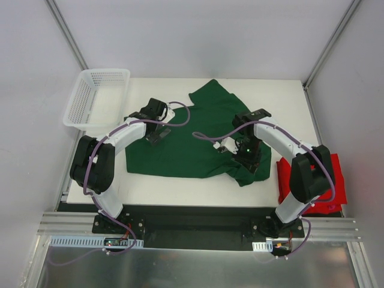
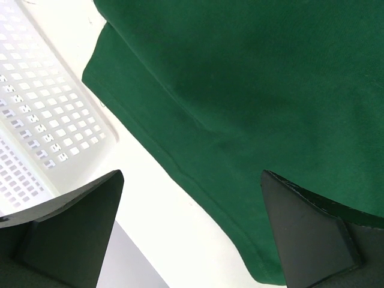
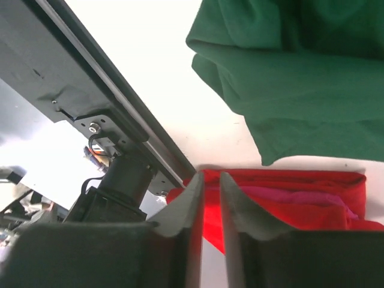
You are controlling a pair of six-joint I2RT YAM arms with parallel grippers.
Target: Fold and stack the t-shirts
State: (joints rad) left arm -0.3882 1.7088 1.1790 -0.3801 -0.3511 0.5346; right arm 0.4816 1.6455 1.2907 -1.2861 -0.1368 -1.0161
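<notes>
The dark green t-shirt (image 1: 186,144) lies spread out across the middle of the white table, one sleeve pointing to the back. My left gripper (image 1: 157,133) hovers over its left part. In the left wrist view the left gripper (image 2: 192,174) stands wide open above the hem of the green t-shirt (image 2: 252,90), holding nothing. The red t-shirt (image 1: 337,177) lies folded at the table's near right corner. My right gripper (image 1: 251,163) is over the green shirt's near right corner. Its jaws (image 3: 211,177) stand a narrow slit apart, empty, with the red t-shirt (image 3: 288,198) seen beyond and the green t-shirt (image 3: 300,78) above.
A white mesh basket (image 1: 96,96) stands at the back left corner of the table, and its wall (image 2: 42,120) is close to the left gripper. The right arm's base (image 3: 120,180) and the metal rail (image 1: 198,228) run along the near edge.
</notes>
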